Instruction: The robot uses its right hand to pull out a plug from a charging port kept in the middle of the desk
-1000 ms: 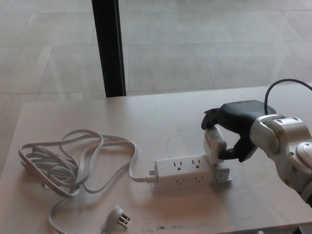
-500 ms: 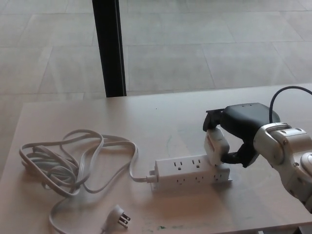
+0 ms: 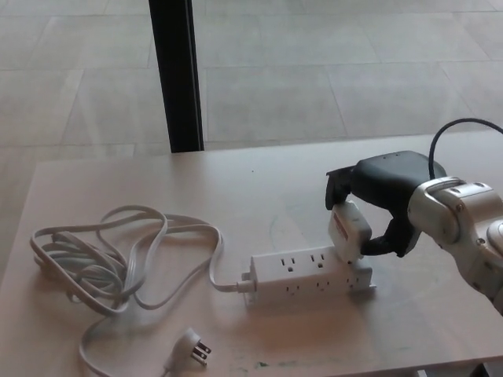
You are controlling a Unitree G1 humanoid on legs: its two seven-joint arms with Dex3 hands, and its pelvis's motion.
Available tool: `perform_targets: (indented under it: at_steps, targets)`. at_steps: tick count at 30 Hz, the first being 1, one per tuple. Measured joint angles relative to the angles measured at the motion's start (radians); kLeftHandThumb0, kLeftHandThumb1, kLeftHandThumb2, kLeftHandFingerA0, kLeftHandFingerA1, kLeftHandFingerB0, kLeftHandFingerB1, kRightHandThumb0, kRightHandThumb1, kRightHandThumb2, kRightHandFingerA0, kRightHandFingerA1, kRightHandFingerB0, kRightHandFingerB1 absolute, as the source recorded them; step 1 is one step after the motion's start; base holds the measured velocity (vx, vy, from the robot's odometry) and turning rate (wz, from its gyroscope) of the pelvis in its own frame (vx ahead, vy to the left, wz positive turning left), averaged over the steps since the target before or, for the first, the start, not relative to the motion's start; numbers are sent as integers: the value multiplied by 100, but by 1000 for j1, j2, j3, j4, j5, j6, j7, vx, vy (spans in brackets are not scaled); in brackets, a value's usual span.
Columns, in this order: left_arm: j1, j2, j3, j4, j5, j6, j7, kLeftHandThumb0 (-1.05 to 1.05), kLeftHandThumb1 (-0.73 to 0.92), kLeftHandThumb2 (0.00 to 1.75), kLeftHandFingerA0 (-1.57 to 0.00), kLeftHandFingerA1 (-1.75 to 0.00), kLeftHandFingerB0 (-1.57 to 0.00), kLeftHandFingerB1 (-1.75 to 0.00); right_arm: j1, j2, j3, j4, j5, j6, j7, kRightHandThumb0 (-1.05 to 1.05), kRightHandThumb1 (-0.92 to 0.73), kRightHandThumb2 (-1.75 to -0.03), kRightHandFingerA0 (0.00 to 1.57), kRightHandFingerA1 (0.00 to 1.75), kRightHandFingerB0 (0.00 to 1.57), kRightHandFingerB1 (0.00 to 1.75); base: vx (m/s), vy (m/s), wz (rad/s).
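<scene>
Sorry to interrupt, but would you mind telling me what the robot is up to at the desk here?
The robot's right hand is closed around a white plug adapter at the right end of a white power strip on the desk. The adapter leans a little; whether it has cleared the socket is hard to tell. The strip's own cord lies in loose loops to the left, its plug lying unplugged near the front edge. The left hand is out of view.

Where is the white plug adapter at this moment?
In the head view, right of centre: the white plug adapter is in the right hand, at the power strip's right end.
</scene>
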Motion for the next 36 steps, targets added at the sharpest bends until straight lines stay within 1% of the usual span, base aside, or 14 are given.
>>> perform_targets:
  at_steps: [4, 9, 10, 12, 13, 15, 16, 17, 20, 21, 22, 27, 29, 36]
  targets:
    - [0, 0, 2, 2, 0, 0, 0, -75, 92, 68, -75, -57, -55, -47, -34, -6, -1, 28, -3, -11, 23, -34, -56, -91, 84, 169, 76, 87, 0, 0, 0]
    - [0, 0, 8, -3, -2, 0, -1, -73, 92, 70, -71, -55, -53, -45, -60, -9, -5, 55, -3, -30, 43, -34, -54, -102, 88, 175, 72, 138, 0, 0, 0]
    - [0, 0, 9, -7, -3, 0, -2, -73, 92, 70, -71, -54, -53, -44, -66, -9, -6, 64, -2, -36, 46, -33, -52, -104, 87, 175, 75, 119, 0, 0, 0]
    - [0, 1, 14, -12, -5, 0, -4, -73, 92, 71, -71, -54, -53, -45, -77, -7, -10, 82, -1, -46, 52, -33, -51, -106, 89, 175, 75, 132, 0, 0, 0]
    - [0, 2, 14, -14, -5, 0, -4, -75, 92, 71, -72, -54, -53, -44, -80, -6, -11, 88, -1, -49, 54, -34, -50, -106, 86, 172, 79, 100, 0, 0, 0]
    - [0, 5, 16, -14, -6, 0, -5, -75, 92, 71, -73, -56, -52, -44, -88, -6, -14, 93, -2, -54, 58, -35, -52, -104, 85, 173, 77, 106, 0, 0, 0]
    - [0, 7, 17, -15, -7, 0, -5, -75, 92, 70, -72, -55, -53, -45, -90, -6, -16, 93, -2, -56, 60, -37, -52, -107, 91, 175, 76, 137, 0, 0, 0]
    - [0, 8, 18, -15, -7, 0, -6, -75, 92, 70, -72, -55, -53, -45, -96, -6, -21, 93, -2, -57, 60, -36, -57, -96, 91, 175, 76, 116, 0, 0, 0]
    - [0, 8, 22, -20, -12, 0, -12, -75, 92, 71, -71, -53, -52, -44, -155, -18, -52, 90, -4, -56, 55, -36, -55, -97, 90, 175, 75, 132, 0, 0, 0]
    - [0, 9, 22, -22, -13, 0, -14, -75, 92, 71, -71, -53, -53, -45, -167, -23, -61, 86, -4, -56, 53, -40, -49, -108, 116, 131, 88, 107, 0, 0, 0]
    - [1, 9, 22, -23, -13, 0, -15, -75, 92, 72, -71, -54, -52, -45, -174, -26, -69, 84, -3, -59, 50, -35, -52, -105, 91, 175, 80, 125, 0, 0, 0]
    - [2, 11, 21, -20, -13, 0, -15, -76, 92, 71, -71, -55, -52, -45, -194, -37, -94, 90, 1, -71, 46, -37, -52, -100, 94, 175, 71, 73, 0, 0, 0]
    - [3, 13, 22, -20, -14, 0, -15, -77, 92, 71, -73, -56, -54, -46, -207, -42, -106, 98, 3, -78, 46, -38, -44, -101, 114, 161, 64, 72, 0, 0, 0]
    - [11, 13, 23, -21, -15, 0, -16, -75, 92, 72, -71, -55, -54, -48, -223, -64, -122, 102, 9, -92, 46, -38, -51, -96, 91, 175, 79, 91, 0, 0, 0]
